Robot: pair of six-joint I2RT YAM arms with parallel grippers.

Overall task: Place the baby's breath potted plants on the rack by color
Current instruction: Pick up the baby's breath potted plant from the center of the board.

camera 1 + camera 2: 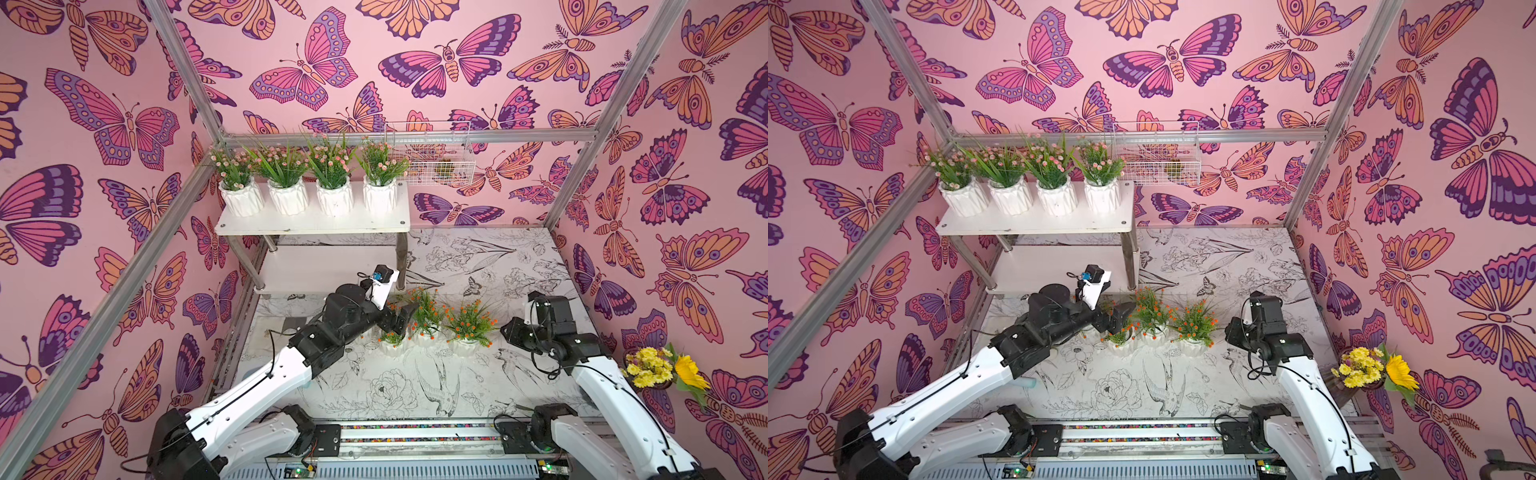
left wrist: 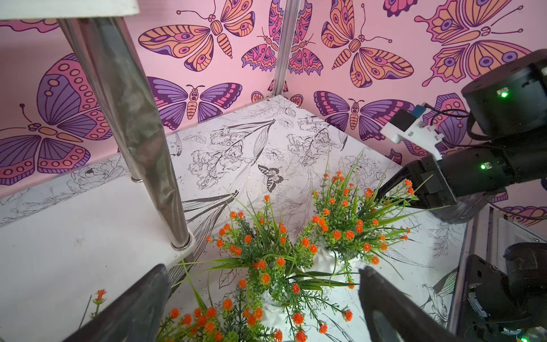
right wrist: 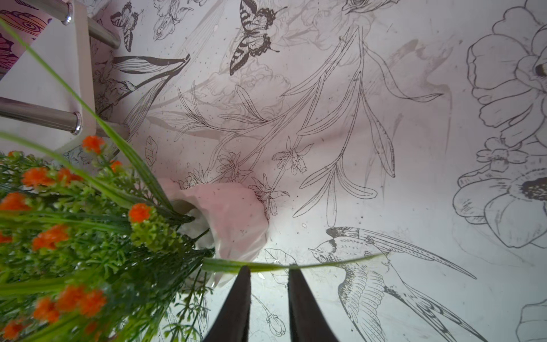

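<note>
Left end effector (image 2: 262, 271) spread wide over the orange-flowered green sprays in white ribbed pots (image 1: 469, 326), clustered on the printed table (image 1: 374, 386) before the white two-tier rack (image 1: 311, 226); four pink-flowered pots (image 1: 289, 195) line its top board. Right end effector (image 3: 269, 274) barely parted, pinching nothing.

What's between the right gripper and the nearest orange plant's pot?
Right wrist view: one grass blade crosses before the right gripper; otherwise bare table to the pot.

Four pink plants (image 1: 286, 166), four orange plants (image 1: 469, 324), one rack (image 1: 311, 224)
</note>
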